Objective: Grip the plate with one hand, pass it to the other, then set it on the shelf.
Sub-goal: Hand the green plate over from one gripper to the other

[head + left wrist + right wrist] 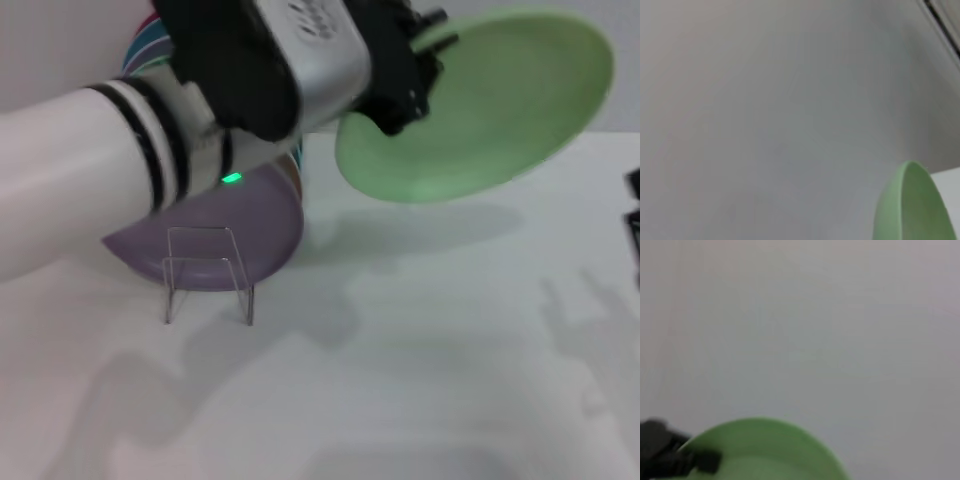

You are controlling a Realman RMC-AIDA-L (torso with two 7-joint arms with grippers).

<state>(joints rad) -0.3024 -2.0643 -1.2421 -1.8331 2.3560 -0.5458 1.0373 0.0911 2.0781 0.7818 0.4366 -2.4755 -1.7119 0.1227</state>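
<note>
- The plate (480,105), pale mint green, is held in the air above the white table (450,330), tilted so its face shows in the head view.
- It hangs up and to the right of the metal wire shelf (208,275), well apart from it and touching neither it nor the table.
- The left gripper (405,65), black, on a bulky silver-grey wrist and a thick white arm with black bands and a green light (232,179), is clamped on the plate's rim at the edge nearest the shelf; its fingers lie across the rim, closed on the plate.
- The left arm reaches over the shelf from the shelf's left side, passing above it without touching it.
- The shelf stands upright on the table, and just behind it leans a lavender plate (260,225), with a striped plate (140,55) showing behind the arm.
- The left wrist view shows the plate (912,205) edge-on before a plain wall.
- The right wrist view shows the plate (760,450) with black fingers (670,457) on its rim.
- The right gripper is partly open, but whether it is moving cannot be told; only dark parts (634,215) show far to the right of the shelf.
</note>
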